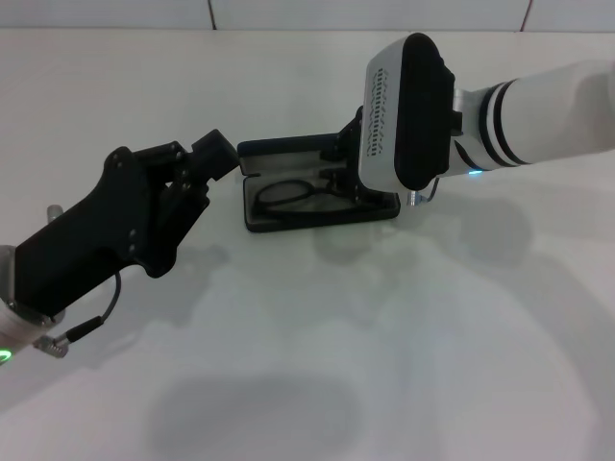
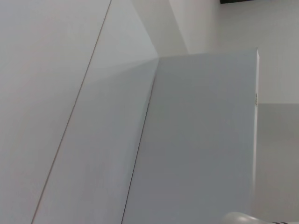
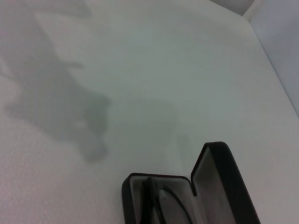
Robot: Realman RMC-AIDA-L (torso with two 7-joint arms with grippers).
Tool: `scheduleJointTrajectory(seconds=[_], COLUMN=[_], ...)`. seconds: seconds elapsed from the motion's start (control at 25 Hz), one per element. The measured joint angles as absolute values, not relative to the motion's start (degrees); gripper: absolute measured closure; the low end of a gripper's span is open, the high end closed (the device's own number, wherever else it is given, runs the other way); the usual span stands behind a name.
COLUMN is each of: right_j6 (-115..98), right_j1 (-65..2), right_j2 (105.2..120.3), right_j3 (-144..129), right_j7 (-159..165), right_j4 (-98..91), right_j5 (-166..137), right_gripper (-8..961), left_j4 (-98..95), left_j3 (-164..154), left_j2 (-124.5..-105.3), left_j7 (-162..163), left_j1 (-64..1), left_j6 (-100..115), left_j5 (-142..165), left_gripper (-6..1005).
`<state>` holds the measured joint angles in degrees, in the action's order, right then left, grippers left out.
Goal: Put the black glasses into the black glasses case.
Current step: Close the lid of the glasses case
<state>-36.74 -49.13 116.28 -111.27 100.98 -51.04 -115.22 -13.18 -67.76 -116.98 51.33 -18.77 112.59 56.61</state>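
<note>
The black glasses case (image 1: 322, 220) lies open in the middle of the white table, its lid (image 1: 283, 154) standing up at the back. The black glasses (image 1: 288, 195) lie inside the case's tray. My left gripper (image 1: 219, 154) is at the lid's left end, but well above it. My right gripper (image 1: 344, 163) reaches down over the right part of the case, mostly hidden behind its own white wrist housing. The right wrist view shows the open case (image 3: 133, 186) with the glasses (image 3: 156, 203) in it and the lid (image 3: 219, 186) raised. The left wrist view shows only walls.
The white table (image 1: 317, 365) spreads all round the case, with arm shadows on it. A wall line runs along the back edge. My right forearm (image 1: 548, 110) reaches in from the right, above the table.
</note>
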Motion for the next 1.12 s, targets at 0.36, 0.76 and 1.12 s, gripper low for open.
scheduleJointTrajectory(seconds=[0.36,0.76,1.12], right_j6=[-37.2,-38.5,-58.5], right_j1=[-43.6,-30.6,-13.9], right_j2=[116.28,116.10,115.74], right_j3=[-111.3,-111.0,-97.3], right_j7=[101.9,103.1,84.8], right_j4=[-58.8,-69.6,-70.8], right_j5=[-115.7,-104.3,-73.2], right_gripper=[801,799,800], left_j4=[-13.2,-13.7,-19.8], left_j3=[-67.8,-64.5,-60.5], left_j2=[-116.99,-116.15,-110.39], left_j7=[51.3,56.3,72.3], left_j1=[-18.6,-20.9,-29.0], left_j6=[112.6,111.2,99.5], left_j5=[56.7,55.5,58.2], left_gripper=[964,964,955])
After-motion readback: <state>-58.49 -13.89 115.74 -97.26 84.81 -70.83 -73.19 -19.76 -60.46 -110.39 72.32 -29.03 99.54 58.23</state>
